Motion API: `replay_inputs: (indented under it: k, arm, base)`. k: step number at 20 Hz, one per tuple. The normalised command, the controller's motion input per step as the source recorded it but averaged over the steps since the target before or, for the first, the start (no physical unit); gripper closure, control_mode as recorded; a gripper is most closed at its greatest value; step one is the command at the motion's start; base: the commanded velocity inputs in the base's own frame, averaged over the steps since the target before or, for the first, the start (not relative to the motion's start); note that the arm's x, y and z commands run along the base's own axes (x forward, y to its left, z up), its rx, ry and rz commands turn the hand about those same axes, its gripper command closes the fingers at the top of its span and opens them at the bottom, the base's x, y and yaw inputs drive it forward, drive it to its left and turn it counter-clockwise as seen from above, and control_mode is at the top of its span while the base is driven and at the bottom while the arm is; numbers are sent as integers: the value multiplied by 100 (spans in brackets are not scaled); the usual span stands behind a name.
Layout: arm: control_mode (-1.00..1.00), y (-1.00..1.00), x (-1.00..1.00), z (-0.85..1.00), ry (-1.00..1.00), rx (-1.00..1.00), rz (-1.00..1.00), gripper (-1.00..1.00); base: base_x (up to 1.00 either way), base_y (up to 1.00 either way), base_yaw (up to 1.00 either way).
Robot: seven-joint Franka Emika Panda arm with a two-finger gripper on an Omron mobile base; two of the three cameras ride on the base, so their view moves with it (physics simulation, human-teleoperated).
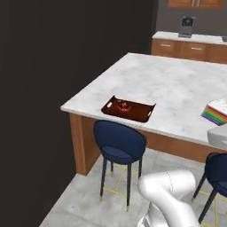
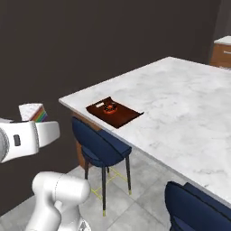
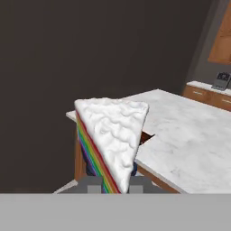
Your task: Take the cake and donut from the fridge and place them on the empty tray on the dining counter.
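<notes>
Between the gripper's [image 3: 108,188] nearly closed fingers sits the cake [image 3: 110,140], a wedge held aloft: rumpled white icing on its broad face, rainbow stripes down the cut side. Ahead of the gripper and lower, the tray [image 1: 129,109] lies near the dining counter's [image 1: 177,88] corner, dark reddish-brown, with the chocolate-glazed donut [image 1: 123,105] inside it.

Home kitchen: marble dining counter [image 1: 177,84] w/ stools [image 1: 119,142], wood cabinets [image 1: 190,49].
</notes>
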Motion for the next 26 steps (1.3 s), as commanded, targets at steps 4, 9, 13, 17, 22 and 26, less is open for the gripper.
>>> replay_inputs:
  k: [4,9,13,17,22,26]
  arm:
    - [100,0,0,0,0,0,0,100]
    - [100,0,0,0,0,0,0,100]
    - [100,0,0,0,0,0,0,100]
    - [100,0,0,0,0,0,0,100]
    - [100,0,0,0,0,0,0,100]
    - [100,0,0,0,0,0,0,100]
  base:
    - [53,33,-56]
    - [47,79,-42]
    - [42,86,-33]
    - [87,11,-28]
    - [100,-19,-20]
    - [100,-5,-17]
